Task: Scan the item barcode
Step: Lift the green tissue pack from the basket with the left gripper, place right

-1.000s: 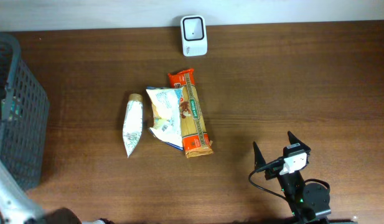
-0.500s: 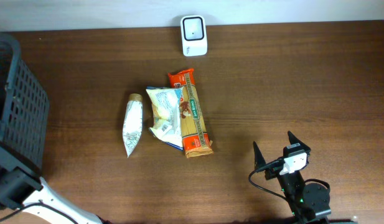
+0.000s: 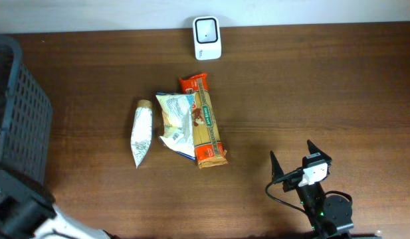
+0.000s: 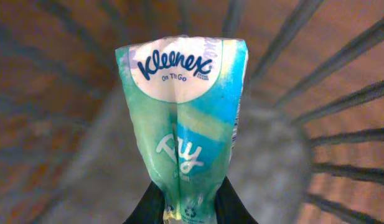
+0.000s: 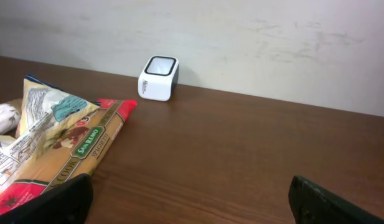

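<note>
The left gripper [image 4: 190, 210] is pinching the bottom of the green tissue pack [image 4: 185, 112].
At the left end of the brown table [image 3: 337, 86], the big dark basket [image 3: 22, 126] is showing its blurry bars behind the pack. The right gripper [image 3: 290, 150] is sitting wide open, holding nothing. The pasta bag [image 3: 208, 123], snack bag [image 3: 178, 119] and white pouch [image 3: 142, 133] are lying together mid-table. The little scanner [image 3: 206, 38] is sitting at the back edge.

Overhead looked straight down on table [image 3: 324, 86], left wrist sat tight against tissue pack [image 4: 185, 118], basket [image 4: 353, 135] bars behind, right wrist faced low toward 11 o'clock, sharing scanner [image 3: 206, 38] with overhead.
</note>
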`<state>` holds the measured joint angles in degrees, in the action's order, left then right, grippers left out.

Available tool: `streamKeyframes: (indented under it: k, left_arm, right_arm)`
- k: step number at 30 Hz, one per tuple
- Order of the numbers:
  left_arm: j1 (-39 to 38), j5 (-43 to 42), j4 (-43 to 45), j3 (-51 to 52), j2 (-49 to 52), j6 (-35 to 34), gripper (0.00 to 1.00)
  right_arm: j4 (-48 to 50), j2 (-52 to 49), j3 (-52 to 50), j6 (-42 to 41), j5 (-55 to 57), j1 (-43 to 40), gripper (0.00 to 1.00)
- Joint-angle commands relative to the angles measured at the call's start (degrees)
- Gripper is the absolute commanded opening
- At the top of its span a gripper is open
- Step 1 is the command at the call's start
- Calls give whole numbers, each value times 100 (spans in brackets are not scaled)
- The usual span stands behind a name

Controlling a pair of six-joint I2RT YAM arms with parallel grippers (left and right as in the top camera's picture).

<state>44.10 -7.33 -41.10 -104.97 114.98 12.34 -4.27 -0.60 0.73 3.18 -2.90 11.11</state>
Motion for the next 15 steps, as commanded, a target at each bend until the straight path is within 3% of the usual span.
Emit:
streamKeyframes:
  k: [1,3,6,8,12,15]
  left_arm:
    - [-22,-619,-15,-52,-1604,-938,0]
    - [-221,-2011,-376,-52,-2424,-962,0]
    - [-1176,-2013,-1523,-28,-2605,-975,0]
    - [-2328,-1827,-2057,334,-2459,-975,0]
    - [-4207,-1403,-1602,1191,-2203,-994,0]
    - [-5818,-885,-728,1602,-1523,-1639,0]
  right_arm:
    - [-4,39,-42,-2,-11,-26,99]
    - [-4,39,-42,-2,-11,-26,98]
    - [-4,39,-42,-2,-11,-26,99]
    - [-4,39,-42,-2,-11,-26,99]
    - [-4,39,-42,-2,-11,-26,99]
    - [-4,39,-42,-2,-11,-26,99]
